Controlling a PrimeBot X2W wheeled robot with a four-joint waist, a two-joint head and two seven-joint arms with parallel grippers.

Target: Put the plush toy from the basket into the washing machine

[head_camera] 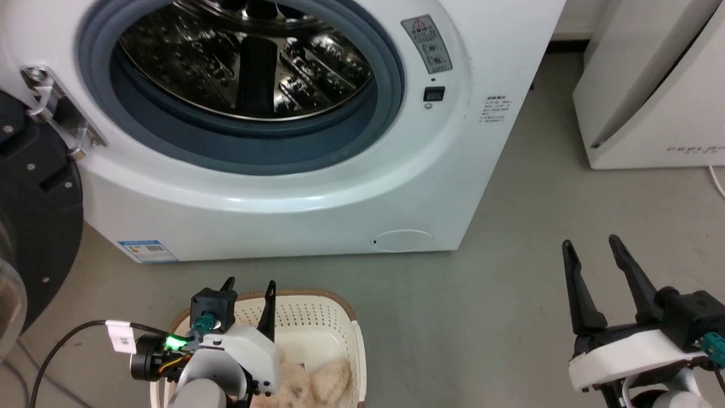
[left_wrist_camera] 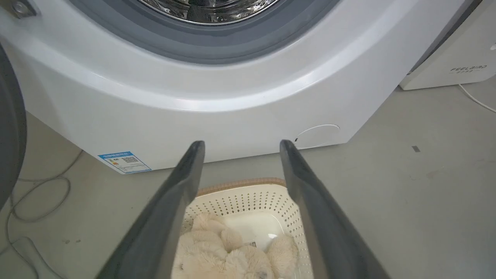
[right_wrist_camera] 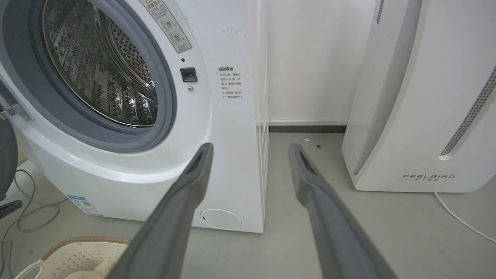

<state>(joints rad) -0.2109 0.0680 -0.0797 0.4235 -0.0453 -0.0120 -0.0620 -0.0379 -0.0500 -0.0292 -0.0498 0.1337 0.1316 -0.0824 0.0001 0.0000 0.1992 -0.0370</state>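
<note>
The washing machine [head_camera: 294, 187] fills the far left of the scene. Its round opening is uncovered, and a grey seal [head_camera: 391, 73] rings the shiny steel drum [head_camera: 243, 62]. Its black-framed door [head_camera: 34, 192] hangs swung out at the left edge. A blue label [head_camera: 147, 250] is stuck low on the machine's front, near the left corner.

The basket [head_camera: 308, 296] sits on the grey floor [head_camera: 481, 317], on the near side of the machine and just in front of its lower left part. The plush toy [head_camera: 317, 382] lies inside the basket. Its cream fur is bunched on the near half of the base, beside a small sticker [left_wrist_camera: 252, 244] on the basket's bottom.

The left gripper [head_camera: 249, 282] hangs over the basket. Its two dark fingers are apart, with nothing clamped between them. Their tips sit above the far rim and point toward the foot of the machine. In the left wrist view the toy shows below, in the gap between the fingers, which seem clear of the fur.

The right gripper [head_camera: 590, 242] is at the near right, over bare floor and well apart from the basket. Its fingers are also spread and hold nothing. In the right wrist view they point toward the gap between the machine and a white slanted appliance [right_wrist_camera: 418, 97] at the far right. A white cable [right_wrist_camera: 461, 217] trails across the floor beside that appliance.
</note>
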